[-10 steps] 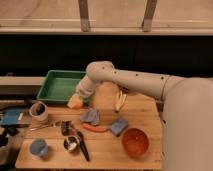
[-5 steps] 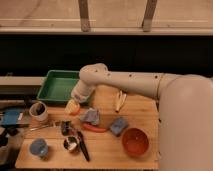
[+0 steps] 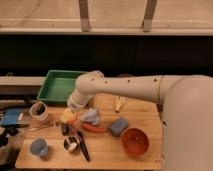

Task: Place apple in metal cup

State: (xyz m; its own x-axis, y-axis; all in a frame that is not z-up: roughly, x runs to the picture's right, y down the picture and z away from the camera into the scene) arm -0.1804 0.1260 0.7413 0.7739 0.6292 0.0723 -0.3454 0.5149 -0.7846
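Note:
The apple [image 3: 67, 116], small and yellow-orange, sits at the tip of my gripper [image 3: 71, 112], which is shut on it and holds it well above the wooden table, left of centre. The metal cup [image 3: 71, 144], shiny with a dark inside, stands on the table below the apple, towards the front edge and about a cup's width away. My white arm reaches in from the right and hides the gripper's upper part.
A green tray [image 3: 56, 86] lies at the back left. A white mug [image 3: 38, 111] and a light blue cup [image 3: 38, 147] stand at the left. A grey-blue cloth [image 3: 91, 116], carrot [image 3: 93, 128], blue sponge [image 3: 119, 125], orange bowl [image 3: 135, 142], banana [image 3: 119, 103] and black utensil [image 3: 83, 146] crowd the table [image 3: 107, 155].
My gripper has carried the apple down and to the left, from beside the green tray to above the table near the metal cup.

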